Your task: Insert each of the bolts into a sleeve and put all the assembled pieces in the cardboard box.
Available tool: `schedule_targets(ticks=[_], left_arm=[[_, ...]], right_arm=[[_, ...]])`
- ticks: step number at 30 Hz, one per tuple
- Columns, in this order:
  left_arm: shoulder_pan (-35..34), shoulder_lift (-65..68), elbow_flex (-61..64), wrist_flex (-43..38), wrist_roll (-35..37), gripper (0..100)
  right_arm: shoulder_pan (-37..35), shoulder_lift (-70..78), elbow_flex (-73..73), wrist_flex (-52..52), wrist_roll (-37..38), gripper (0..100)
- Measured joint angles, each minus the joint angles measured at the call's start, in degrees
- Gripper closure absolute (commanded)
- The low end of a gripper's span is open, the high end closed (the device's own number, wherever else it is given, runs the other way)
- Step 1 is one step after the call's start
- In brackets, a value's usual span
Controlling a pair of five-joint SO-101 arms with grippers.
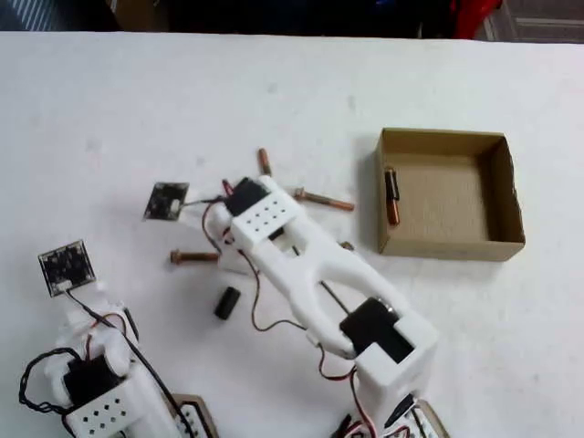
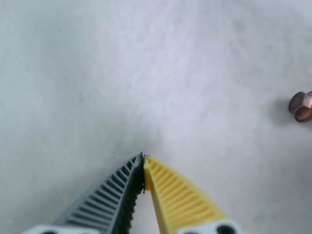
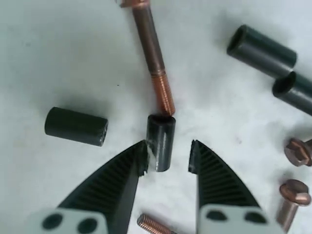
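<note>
White table [image 1: 109, 109], cardboard box [image 1: 447, 245] at right, one assembled piece [image 1: 391, 196] already inside against left wall. Right gripper [image 3: 168, 152] out at table middle, spread apart, straddling black sleeve [image 3: 161, 141], not clamping. Left gripper [image 2: 143, 161] pinched together on nothing, near left. Bolt [image 3: 152, 53] in line with sleeve, thread tip right at its mouth; can't tell if in yet. Spare sleeve [image 3: 76, 126] just beside. Probably mid-insertion. Next up, guessing: squeeze sleeve, slide straight along bolt, no skew.

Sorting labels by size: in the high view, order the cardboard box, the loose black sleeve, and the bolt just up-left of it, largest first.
1. cardboard box, by far
2. bolt, longer but thinner
3. black sleeve, shortest
</note>
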Motion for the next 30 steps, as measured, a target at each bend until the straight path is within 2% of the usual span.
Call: schedule_targets(ticks=[17,30], left_arm=[[0.00,0.00,0.00,0.00,0.00,98],[0.00,0.00,0.00,0.00,0.00,98]], right_arm=[[0.00,8.09,-0.09,-2.29,-0.18,87.5],[-0.18,8.35,-0.18,-2.46,-0.18,89.6]])
